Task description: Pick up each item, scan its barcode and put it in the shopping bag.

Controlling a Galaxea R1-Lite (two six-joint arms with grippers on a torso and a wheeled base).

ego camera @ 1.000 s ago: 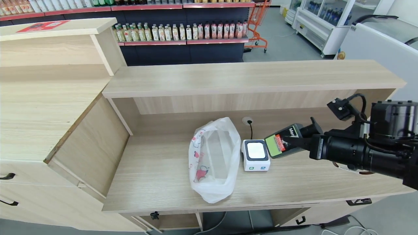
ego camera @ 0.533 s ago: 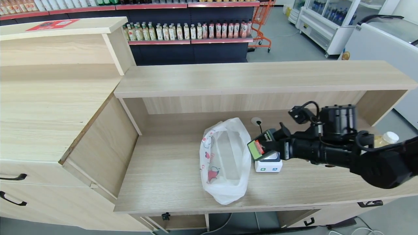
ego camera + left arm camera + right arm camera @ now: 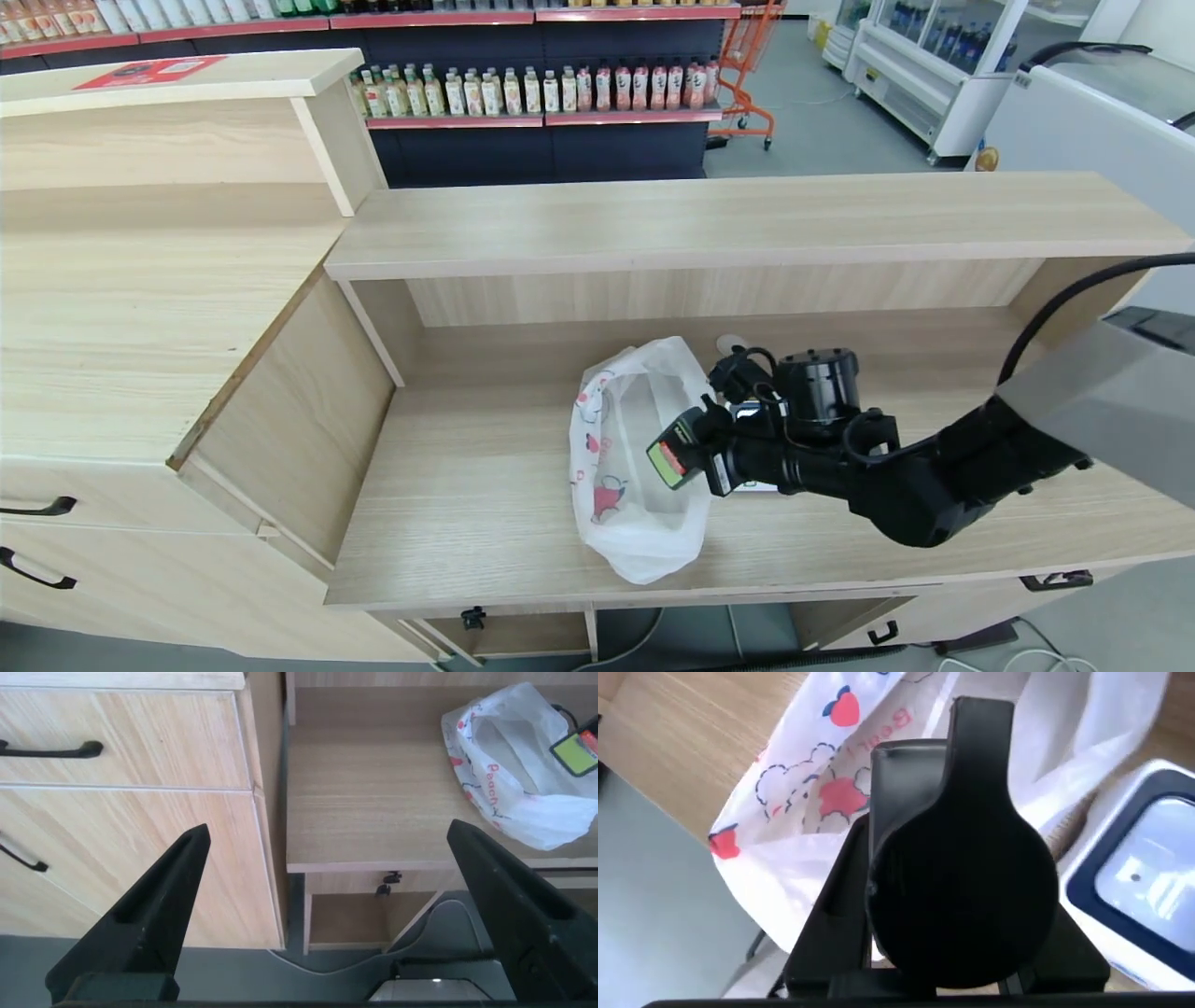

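Note:
A white plastic shopping bag (image 3: 624, 523) with red prints lies open on the wooden counter (image 3: 467, 504). My right gripper (image 3: 698, 446) is shut on a dark pack with a green and red label (image 3: 671, 459), holding it over the bag's mouth. In the right wrist view the dark pack (image 3: 962, 877) sits in the gripper (image 3: 957, 812) above the bag (image 3: 813, 775), with the white scanner (image 3: 1148, 882) beside it. My left gripper (image 3: 327, 924) hangs open high in front of the counter, with the bag (image 3: 519, 775) and pack (image 3: 575, 751) farther off.
A raised shelf (image 3: 747, 219) runs along the counter's back. A tall wooden cabinet (image 3: 140, 280) with drawers (image 3: 121, 812) stands to the left. A cable socket (image 3: 731, 343) sits behind the bag. Bare counter lies left of the bag.
My right arm has carried the pack leftward from beside the scanner, across it, to above the bag's mouth. The head camera shifted slightly early on.

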